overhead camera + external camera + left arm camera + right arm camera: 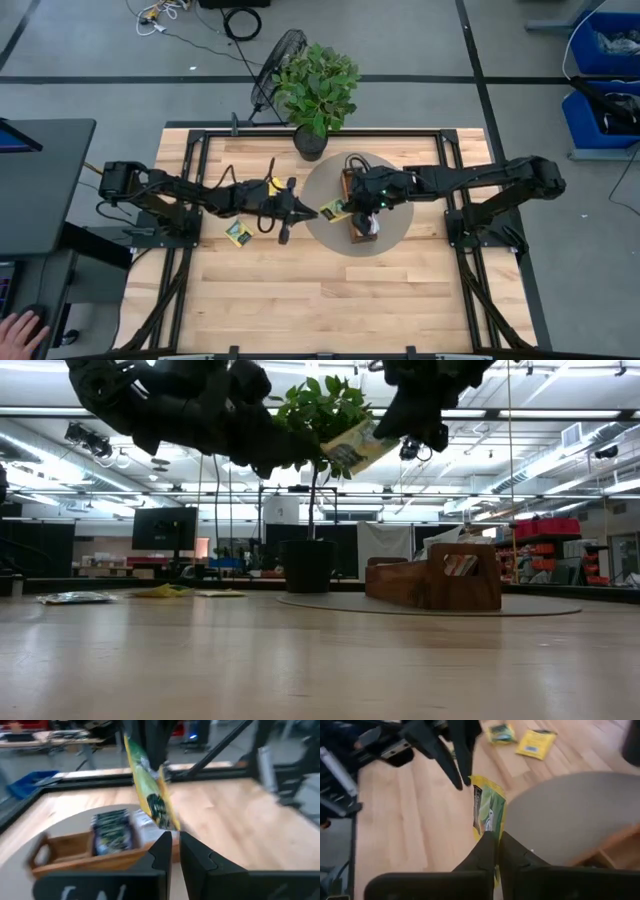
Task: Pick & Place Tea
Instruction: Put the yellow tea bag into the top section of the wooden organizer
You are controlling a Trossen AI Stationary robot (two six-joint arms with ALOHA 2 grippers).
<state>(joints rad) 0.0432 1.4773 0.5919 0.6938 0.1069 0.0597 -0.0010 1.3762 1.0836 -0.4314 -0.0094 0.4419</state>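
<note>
A green-and-yellow tea sachet (333,210) hangs in the air between my two grippers, over the left edge of the round grey mat (322,236). My right gripper (497,836), reaching in from the table's right, is shut on it. My left gripper (173,836), reaching in from the left, has a narrow gap between its fingers, and its tips are at the sachet's other end (167,822). The brown wooden tray (362,218) stands on the mat, with sachets (112,832) upright inside it. Three more sachets (501,732) (536,744) lie flat on the wood. My right gripper pinches the sachet's near end (490,827) between its two fingers, slanting down from the table's right side. The sachet is lifted clear and sticks out past the fingertips, tilted toward the left gripper (352,448). My left gripper's fingertips (465,781) stand at the sachet's far corner; whether they touch it I cannot tell.
A potted plant (318,85) stands at the table's far edge behind the mat. A green-and-black sachet (238,232) and a yellow one (270,185) lie under the left arm. Bare wood runs along the near half of the table (330,300).
</note>
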